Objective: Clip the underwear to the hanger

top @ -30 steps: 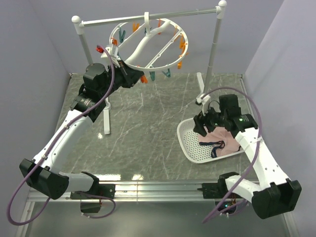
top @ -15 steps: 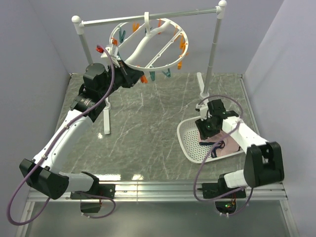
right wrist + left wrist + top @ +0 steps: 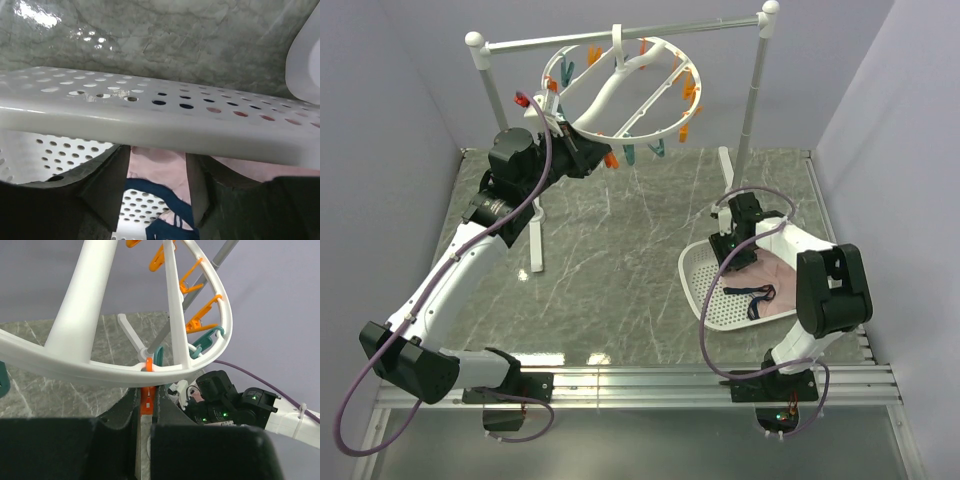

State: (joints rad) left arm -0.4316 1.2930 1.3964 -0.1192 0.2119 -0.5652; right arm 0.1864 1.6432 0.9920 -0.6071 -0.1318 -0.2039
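- The hanger (image 3: 605, 95) is being carried by its hook on the top bar of the white rail stand (image 3: 550, 42), at the far side of the surface (image 3: 620, 260), exactly as it was a second ago.
- An orange clip (image 3: 146, 402) under the ring's near-left rim is being pinched by the left pincer (image 3: 146, 390), which is clenched on it. This arm's pose is being kept unchanged from the earlier frames.
- The underwear (image 3: 780, 280) is being held in the white perforated basket (image 3: 700, 290) on the right of the surface, crumpled against the far right side, with its navy edging turned toward the middle of the basket.
- The right pincer (image 3: 732, 255) is being lowered inside the basket, close to its far wall. A second ago it was hanging higher, above the basket.
- In the right wrist view, pink fabric and a strip of navy edging are being straddled by the two fingers (image 3: 112, 185), which are standing apart. Whether the cloth is actually being gripped cannot be told.
- The right arm is being folded in tightly. Its dark elbow joint is now being seen just right of the basket, whereas earlier it was stretched out toward the near right corner.
- More of the pink fabric is being exposed in the top view than before, when it was being covered by the arm.
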